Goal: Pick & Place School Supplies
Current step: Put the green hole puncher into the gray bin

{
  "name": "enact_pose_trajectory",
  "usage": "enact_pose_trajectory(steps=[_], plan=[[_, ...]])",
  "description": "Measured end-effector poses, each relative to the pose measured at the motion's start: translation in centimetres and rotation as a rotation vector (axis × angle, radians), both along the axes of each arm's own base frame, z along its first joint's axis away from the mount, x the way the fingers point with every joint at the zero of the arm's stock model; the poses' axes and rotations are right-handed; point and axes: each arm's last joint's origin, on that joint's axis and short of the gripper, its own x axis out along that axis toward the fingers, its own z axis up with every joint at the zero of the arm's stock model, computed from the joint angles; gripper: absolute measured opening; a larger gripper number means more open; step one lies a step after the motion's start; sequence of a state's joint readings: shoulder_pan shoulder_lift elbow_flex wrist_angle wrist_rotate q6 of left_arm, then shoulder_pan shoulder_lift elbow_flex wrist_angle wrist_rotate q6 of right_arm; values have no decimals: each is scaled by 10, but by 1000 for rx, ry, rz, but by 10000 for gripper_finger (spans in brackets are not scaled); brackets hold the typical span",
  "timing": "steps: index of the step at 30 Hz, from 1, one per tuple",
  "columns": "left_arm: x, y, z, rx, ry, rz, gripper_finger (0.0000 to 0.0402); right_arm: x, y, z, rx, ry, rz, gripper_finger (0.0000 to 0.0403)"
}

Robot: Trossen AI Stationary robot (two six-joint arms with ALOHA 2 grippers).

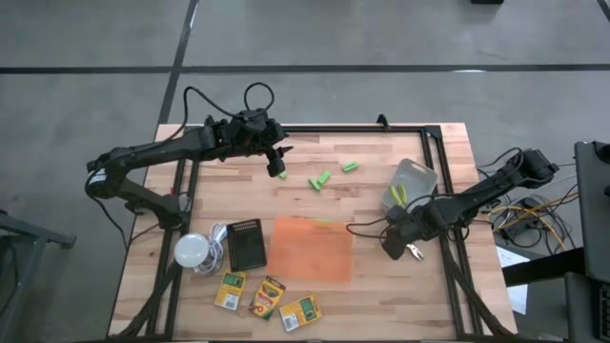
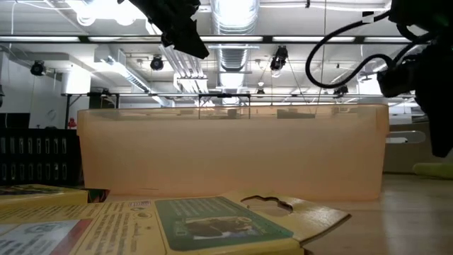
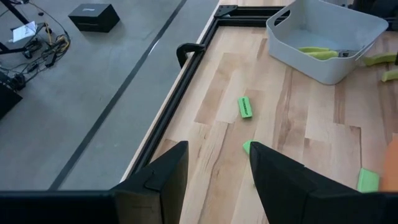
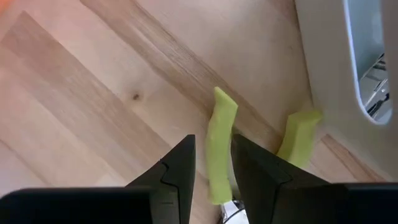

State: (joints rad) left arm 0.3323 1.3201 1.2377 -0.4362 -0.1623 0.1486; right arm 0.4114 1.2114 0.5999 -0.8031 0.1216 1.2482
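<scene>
My left gripper [image 3: 217, 165] is open and held above the far part of the table [image 1: 381, 143]. A bright green block [image 3: 247, 147] lies on the wood just beyond its fingers. Three more green blocks [image 1: 319, 179] [image 1: 350, 167] lie to its right. My right gripper [image 4: 213, 163] is down by the table's right side and part open around yellow-green-handled pliers [image 4: 221, 146]. A second pair of pliers [image 3: 320, 53] lies in the pale bin [image 1: 416, 179]. Three crayon boxes [image 1: 268, 297] lie flat near the near edge. My right gripper has one plier handle [image 4: 219, 134] between its two fingers, coming from above and pointing down. The handle runs lengthwise through the narrow gap. The other handle [image 4: 299, 133] sticks out beside it, next to the bin wall. Whether the pliers are off the wood does not show.
An orange translucent tray [image 1: 313, 250] sits mid-table and fills the low view [image 2: 233, 152]. A white bulb with cord [image 1: 193, 250] and a black box [image 1: 248, 243] lie to its left. A black frame [image 1: 381, 129] rims the table. Bare wood lies between tray and blocks.
</scene>
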Motion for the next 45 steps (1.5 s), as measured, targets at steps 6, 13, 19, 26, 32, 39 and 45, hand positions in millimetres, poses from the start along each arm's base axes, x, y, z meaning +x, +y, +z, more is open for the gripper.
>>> enact_pose_trajectory(steps=[6, 13, 19, 26, 32, 39, 45], plan=[[0, 0, 0, 0, 0, 0, 177, -3, 0, -14, 49, -14, 1, 99], [0, 0, 0, 0, 0, 0, 177, -7, -1, -21, 68, -1, -26, 89], [0, 0, 0, 0, 2, 0, 177, 1, 3, -21, 90, -70, 64, 79], [0, 0, -1, -2, 8, 0, 177, 4, 4, -26, 81, -32, 30, 52], [0, 0, -1, 3, 10, -4, 177, 9, 6, -23, 72, -24, 54, 26], [0, 0, -1, 3, 10, -4, 177, 15, 8, -16, 59, -51, 51, 24], [0, 0, -1, 4, 10, -4, 177, 25, 12, -1, 71, -100, 67, 21]])
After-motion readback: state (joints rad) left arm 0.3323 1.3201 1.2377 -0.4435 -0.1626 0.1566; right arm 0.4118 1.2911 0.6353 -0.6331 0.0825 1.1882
